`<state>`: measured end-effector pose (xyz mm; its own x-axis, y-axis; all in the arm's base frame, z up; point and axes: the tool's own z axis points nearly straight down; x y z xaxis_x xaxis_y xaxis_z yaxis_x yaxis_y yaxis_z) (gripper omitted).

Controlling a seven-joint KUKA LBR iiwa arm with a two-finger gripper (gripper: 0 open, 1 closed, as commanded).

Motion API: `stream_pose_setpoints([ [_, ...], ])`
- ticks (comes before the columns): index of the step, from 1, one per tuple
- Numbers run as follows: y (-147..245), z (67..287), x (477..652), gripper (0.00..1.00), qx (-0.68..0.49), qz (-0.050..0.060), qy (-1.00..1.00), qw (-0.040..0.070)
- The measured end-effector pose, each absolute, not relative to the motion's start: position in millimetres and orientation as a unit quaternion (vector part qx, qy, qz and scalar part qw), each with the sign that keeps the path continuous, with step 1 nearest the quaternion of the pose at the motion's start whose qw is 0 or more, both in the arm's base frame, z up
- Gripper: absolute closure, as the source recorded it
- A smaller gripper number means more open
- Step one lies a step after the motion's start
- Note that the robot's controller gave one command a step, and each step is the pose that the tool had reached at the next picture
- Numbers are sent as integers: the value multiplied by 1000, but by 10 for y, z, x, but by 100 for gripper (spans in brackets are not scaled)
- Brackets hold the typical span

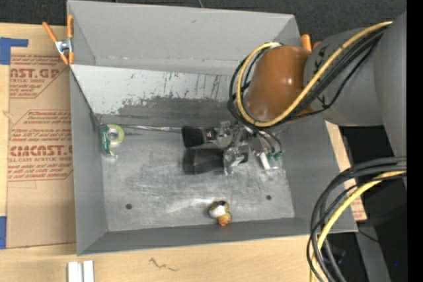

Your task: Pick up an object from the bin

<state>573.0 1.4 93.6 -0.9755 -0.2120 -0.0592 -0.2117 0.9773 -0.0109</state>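
In the camera view the gripper hangs low over the bare middle of the grey metal bin, its two black fingers spread apart with only floor between them. A pale green translucent ring lies against the left wall, and a small white and orange lump sits at the near wall, both well apart from the gripper. The orange wrist cover and cables hide the bin's right side; a green-white bit there is too unclear to name.

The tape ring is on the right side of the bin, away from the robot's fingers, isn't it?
Not quite. The camera view shows the tape ring on the left side of the bin, not the right. It does lie away from the robot's fingers, which are near the middle.
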Motion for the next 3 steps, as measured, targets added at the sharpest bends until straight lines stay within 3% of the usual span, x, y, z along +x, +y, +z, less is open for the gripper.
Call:
stream_pose_setpoints([
  [3, 14, 936, 5730, 100, -106, -2, 994, 30],
])
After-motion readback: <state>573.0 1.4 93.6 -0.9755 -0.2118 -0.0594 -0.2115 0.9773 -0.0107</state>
